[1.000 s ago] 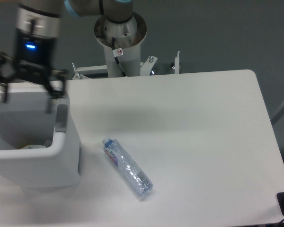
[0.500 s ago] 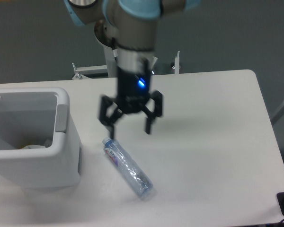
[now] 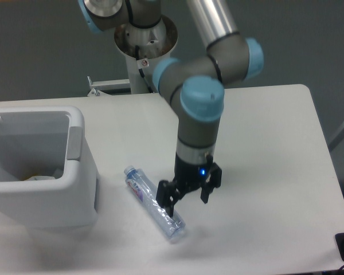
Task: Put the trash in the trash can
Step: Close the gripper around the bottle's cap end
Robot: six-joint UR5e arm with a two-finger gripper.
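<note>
End effector (image 3: pixel 187 196) hangs with fingers spread wide and empty, low over the bottle (image 3: pixel 154 202) lying on the surface (image 3: pixel 264 143). I see the bottle's long axis running diagonally, cap toward the trash can (image 3: pixel 74 172), its lower half just left of my fingers.

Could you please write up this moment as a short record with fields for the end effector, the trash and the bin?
end effector: open, still above and just right of the bottle's lower half
plastic bottle: lying on the table, blue cap toward the bin
trash can: white, at the table's left edge, something pale inside
bottle in bin: not yet
</note>
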